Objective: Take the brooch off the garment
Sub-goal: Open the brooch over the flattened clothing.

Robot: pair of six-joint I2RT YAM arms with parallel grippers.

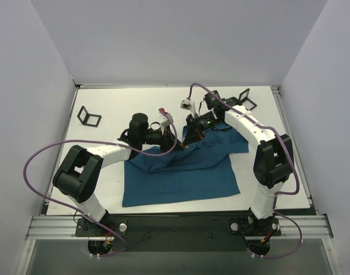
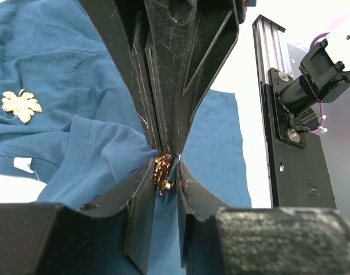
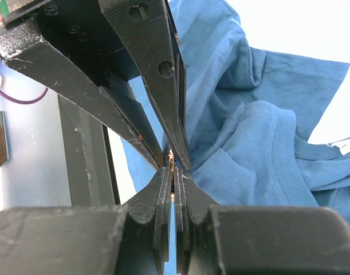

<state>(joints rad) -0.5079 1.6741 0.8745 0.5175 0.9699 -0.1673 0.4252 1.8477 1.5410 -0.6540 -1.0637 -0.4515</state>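
Note:
The dark teal garment [image 1: 180,177] lies spread on the white table, bunched up at its far edge. There the two grippers meet tip to tip. In the left wrist view my left gripper [image 2: 166,169] is closing on the small gold-orange brooch [image 2: 163,172], with a fold of cloth beside it. My right gripper [image 2: 166,150] comes down from above, shut just over the brooch. In the right wrist view my right gripper [image 3: 172,172] is shut on a thin gold sliver of the brooch [image 3: 172,156], with the garment [image 3: 266,143] lifted behind it.
A pale gold leaf-shaped ornament [image 2: 21,105] sits on the shirt to the left of the grippers. Black square frames stand at the back left [image 1: 89,117] and back right [image 1: 246,100]. A white neck label [image 3: 343,146] shows. The arms' base rail [image 2: 278,114] runs along the near edge.

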